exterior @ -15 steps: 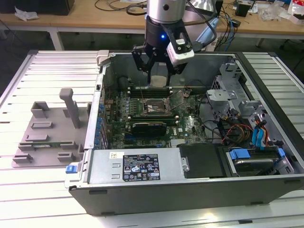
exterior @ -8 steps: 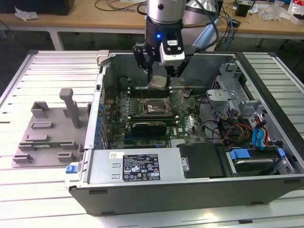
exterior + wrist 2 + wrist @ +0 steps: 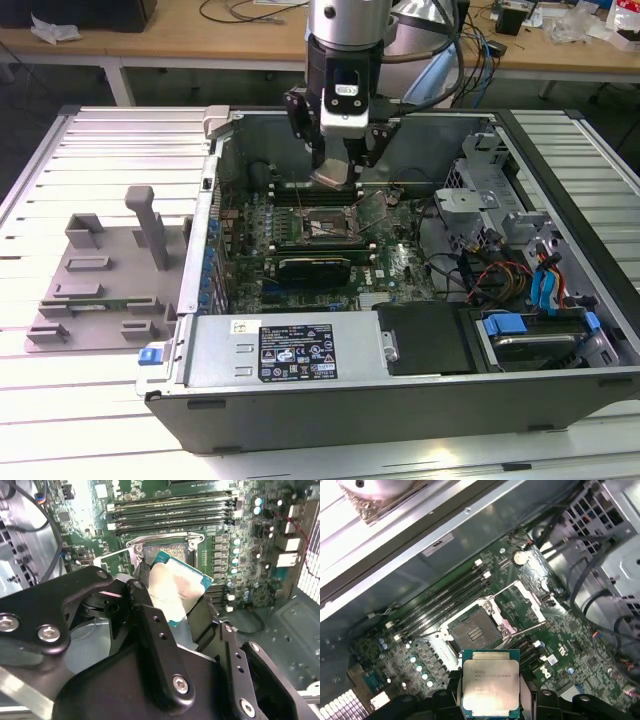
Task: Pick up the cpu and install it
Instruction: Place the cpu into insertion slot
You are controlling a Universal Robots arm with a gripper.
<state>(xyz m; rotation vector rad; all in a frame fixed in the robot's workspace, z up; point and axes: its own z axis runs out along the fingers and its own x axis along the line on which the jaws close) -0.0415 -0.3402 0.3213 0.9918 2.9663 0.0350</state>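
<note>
Showing its silver top, the cpu (image 3: 491, 682) hangs pinched by two opposite edges in the gripper (image 3: 491, 694), jaws closed onto it. It is above the open socket (image 3: 475, 627) on the motherboard (image 3: 572, 652), inside the computer case (image 3: 400, 405). Seating it well probably needs it level and square to the socket frame.

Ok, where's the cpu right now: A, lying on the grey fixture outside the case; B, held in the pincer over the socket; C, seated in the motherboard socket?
B: the cpu is clamped in the pincer, above the open, empty socket.
</note>
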